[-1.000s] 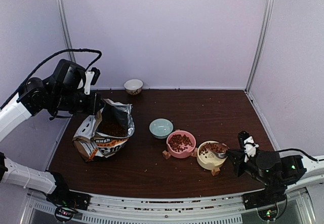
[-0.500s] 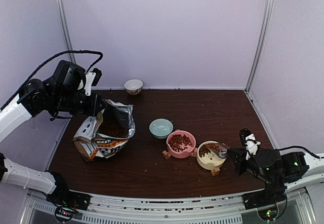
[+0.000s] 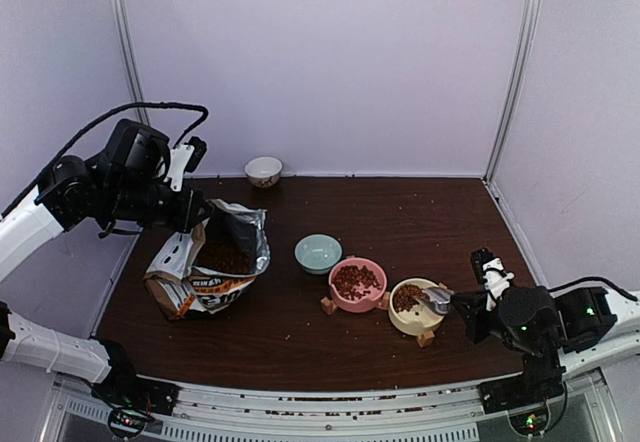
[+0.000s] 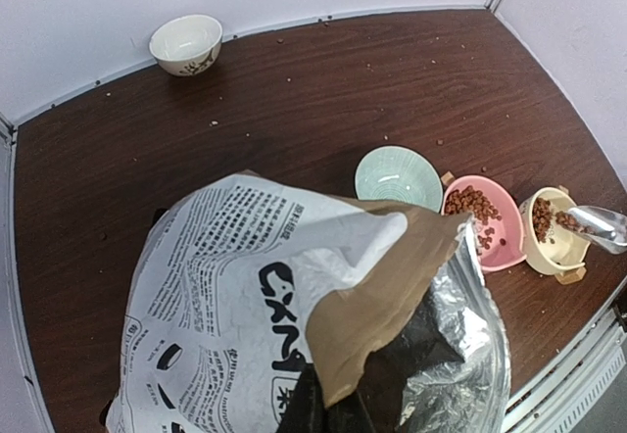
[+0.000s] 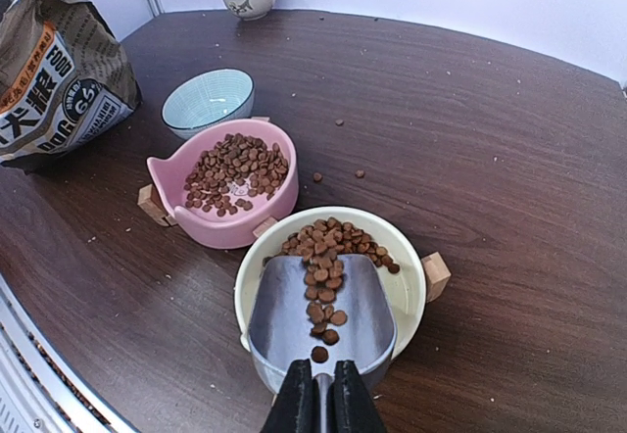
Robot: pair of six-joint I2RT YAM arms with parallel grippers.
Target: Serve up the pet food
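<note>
Steel scoop [image 5: 318, 315] sat clenched by its handle in my right gripper [image 5: 315, 394], tilted so kibble [image 5: 323, 252] could slide toward twelve o'clock into the cream bowl [image 5: 404, 286]. At ten o'clock the pink bowl [image 5: 230, 237] held kibble too. Beyond, my left gripper [image 3: 195, 217] pinched the pet-food bag [image 3: 215, 277] by its rim, propping its mouth open.

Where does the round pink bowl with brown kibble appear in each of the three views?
Top external: the round pink bowl, holding reddish-brown kibble pellets, is right of centre, toward the near edge.
Left wrist: the round pink bowl is at the right side, about mid-height.
Right wrist: the round pink bowl is left of centre, about mid-height.
Shared landmark: the empty pale green round bowl stands next to it in every view.
</note>
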